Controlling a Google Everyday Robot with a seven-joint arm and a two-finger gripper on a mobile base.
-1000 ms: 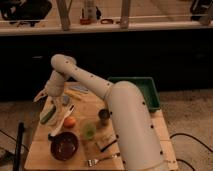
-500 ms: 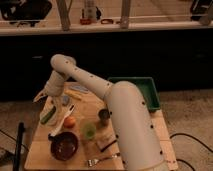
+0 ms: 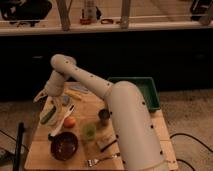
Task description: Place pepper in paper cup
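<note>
Wooden, pale-topped table with the robot's white arm folded across it, so that the gripper points down at a slant near the far left corner. The gripper is spread open and grasps nothing. Directly beneath it lies the small, elongated dark-green pepper, framed by a whitish form that we take to be the plain pale paper cup. The pepper does not hang from the gripper. A long pepper enters a narrow mouth most readily from straight above, and a downward approach avoids a sideways push on a light cup that would tip easily. Just right of the gripper, as viewed, sits the round orange fruit, close enough to be nudged by a careless withdrawal. Nearer the viewer than the gripper stands the dark round bowl. Farther right are the light-green cup and the dark metallic cup, both apart from the target and so not easily mistaken for it. Well to the right, past the arm, lies the green plastic tray. We judge the gripper to be at rest, with nothing to release.
</note>
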